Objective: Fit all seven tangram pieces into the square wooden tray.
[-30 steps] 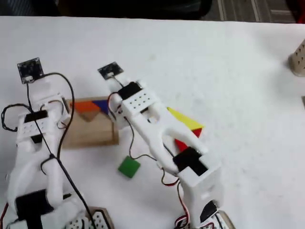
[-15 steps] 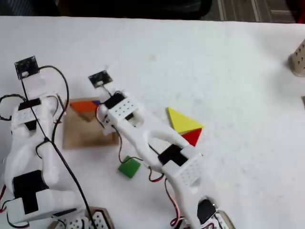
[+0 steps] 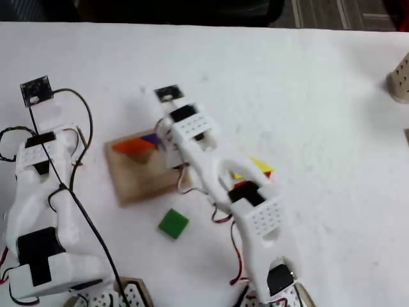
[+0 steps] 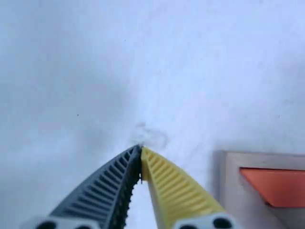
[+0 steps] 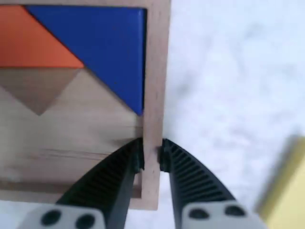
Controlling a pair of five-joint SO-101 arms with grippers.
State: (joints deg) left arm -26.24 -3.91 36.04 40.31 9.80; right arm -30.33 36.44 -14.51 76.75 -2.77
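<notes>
**Operator:** Report the state of the right gripper.

**Technician:** The right gripper (image 5: 151, 155) is closed to a narrow gap on the side wall of the wooden tray (image 5: 155, 71). One finger sits inside the wall and the other outside.

**Operator:** Where is the tray?

**Technician:** In the high view the wooden tray (image 3: 140, 176) lies left of frame centre, turned askew. The right arm (image 3: 211, 166) reaches over its right side. An orange triangle (image 3: 133, 146) and a blue triangle (image 3: 152, 138) lie edge to edge in its upper part.

**Operator:** And the loose pieces?

**Technician:** The green square (image 3: 173, 224) lies below the tray. The yellow triangle (image 3: 261, 166) and the red piece (image 3: 238, 184) lie right of centre, partly hidden by the arm.

**Operator:** What about the left gripper?

**Technician:** The left gripper (image 4: 140, 150) has its fingers pressed together with nothing between them. It sits over the white table (image 4: 143, 57), near a tray corner.
</notes>
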